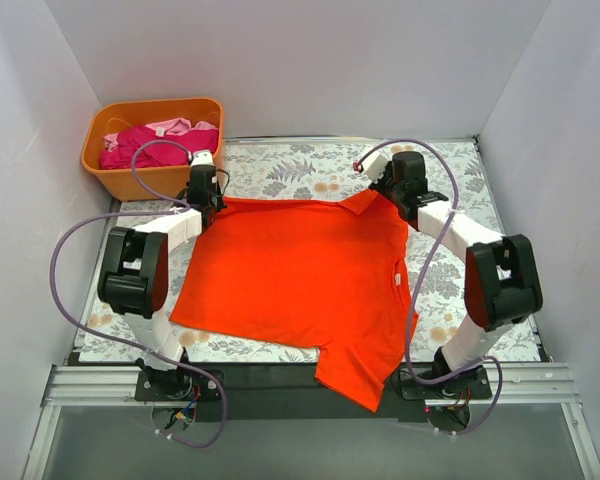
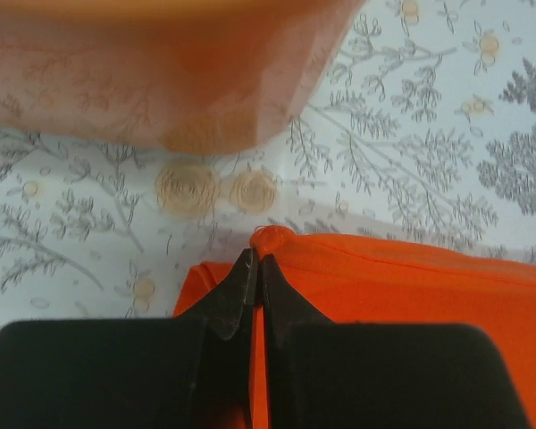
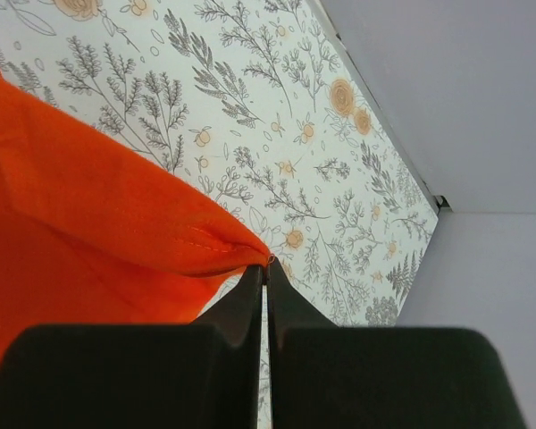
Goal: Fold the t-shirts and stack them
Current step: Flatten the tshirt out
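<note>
Left pincer [image 2: 255, 259]: the jaws are pressing tight together and nipping a small bunched corner of the orange-red t-shirt [image 2: 411, 295]. The cloth is puckering into a little knob just past the tips. The rest of the shirt is spreading to the pincer's right and back under it.

Right pincer [image 3: 268, 266]: it is also clenching, with the jaws meeting on a stitched hem corner of the same shirt. The fabric is fanning away to the pincer's left.

Seen from above, the shirt is lying mostly flat on the floral table cover [image 1: 300, 165], stretching between the two pincers and back toward the arm bases. One sleeve is hanging over the near edge close to the right base. A small white tag is showing on the side behind the right pincer.

Just ahead of the left pincer, slightly to its left, an orange tub [image 1: 130, 180] is sitting. A crumpled magenta pink tee [image 1: 145, 145] is lying inside it, and a pale pink tee [image 1: 170, 125] is peeking out behind.
</note>
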Controlling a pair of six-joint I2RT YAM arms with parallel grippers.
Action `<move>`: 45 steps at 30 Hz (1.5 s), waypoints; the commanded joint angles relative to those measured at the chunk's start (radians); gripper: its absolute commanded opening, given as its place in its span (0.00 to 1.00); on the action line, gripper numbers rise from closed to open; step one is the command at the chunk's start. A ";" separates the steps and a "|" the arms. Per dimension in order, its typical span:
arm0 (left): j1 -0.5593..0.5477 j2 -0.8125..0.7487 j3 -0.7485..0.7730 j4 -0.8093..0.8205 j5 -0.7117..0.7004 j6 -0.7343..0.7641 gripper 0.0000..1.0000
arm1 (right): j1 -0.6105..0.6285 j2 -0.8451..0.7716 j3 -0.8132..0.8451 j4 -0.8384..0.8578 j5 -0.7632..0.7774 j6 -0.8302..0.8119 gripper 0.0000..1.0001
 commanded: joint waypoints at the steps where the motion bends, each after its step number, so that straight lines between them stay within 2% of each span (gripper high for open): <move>1: 0.014 0.055 0.101 0.133 -0.033 0.024 0.00 | -0.012 0.077 0.080 0.146 0.034 0.012 0.01; 7: 0.031 0.136 0.168 0.144 -0.037 0.030 0.00 | -0.018 0.186 0.163 0.154 0.078 -0.031 0.01; 11: 0.040 0.081 0.157 0.137 -0.051 0.031 0.00 | -0.018 0.116 0.163 0.148 0.062 0.006 0.01; 15: 0.041 -0.003 0.110 0.137 -0.054 0.025 0.00 | 0.025 0.051 0.172 0.116 0.118 0.019 0.01; 19: 0.047 -0.064 0.031 0.185 -0.054 0.027 0.00 | 0.057 -0.023 0.143 0.103 0.028 0.107 0.01; 26: 0.072 0.063 0.100 0.121 -0.105 0.005 0.00 | 0.045 0.158 0.256 0.074 0.206 0.109 0.01; 30: 0.077 0.115 0.126 0.114 -0.080 -0.010 0.00 | 0.046 0.227 0.297 0.059 0.149 0.122 0.01; 37: 0.078 0.182 0.192 0.097 -0.136 -0.013 0.00 | 0.043 0.376 0.419 0.017 0.169 0.156 0.02; 41: 0.078 0.204 0.223 0.096 -0.137 -0.015 0.04 | 0.043 0.439 0.492 0.016 0.219 0.196 0.10; 42: 0.078 0.204 0.229 0.091 -0.143 -0.016 0.05 | 0.043 0.442 0.505 0.014 0.219 0.208 0.15; 44: 0.078 0.190 0.232 0.085 -0.148 -0.033 0.20 | 0.043 0.438 0.526 0.016 0.227 0.251 0.23; 45: 0.078 0.179 0.235 0.075 -0.148 -0.035 0.26 | 0.043 0.430 0.529 0.014 0.236 0.260 0.37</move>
